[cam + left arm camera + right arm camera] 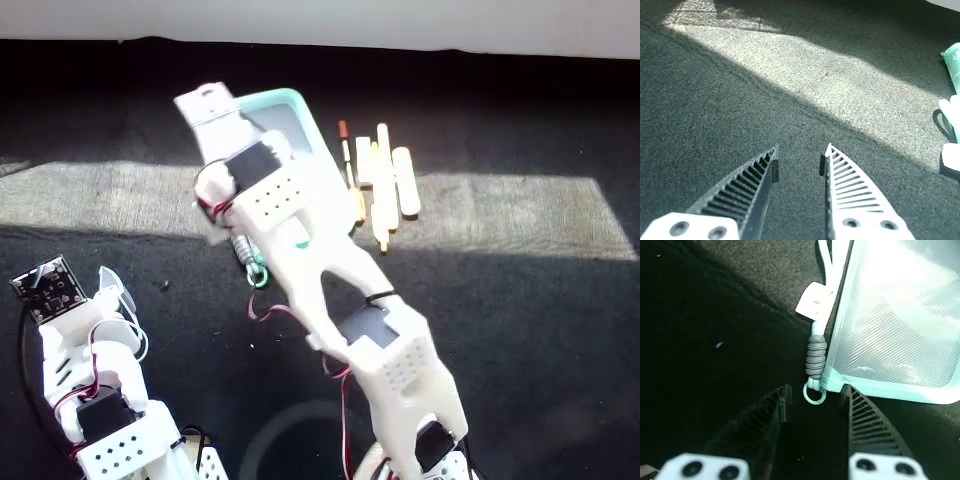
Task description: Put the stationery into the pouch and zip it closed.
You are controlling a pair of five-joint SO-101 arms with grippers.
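At the near end of the pouch [890,315], my right hand [815,391] is spread either side of the zip pull [815,360]; I'd centre on it before pinching. Pens [385,185] lie right of the pouch. My left hand [799,160] is spread over the desk [740,75].

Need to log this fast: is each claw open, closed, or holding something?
Left claw: open, holding nothing.
Right claw: open, holding nothing, zipper pull by its tips.

White, perforated left arm [95,385] and right arm [320,250] carry black servos, red cables, and ribbed, 2-screw left pincer [802,149] and right pincer [815,389].
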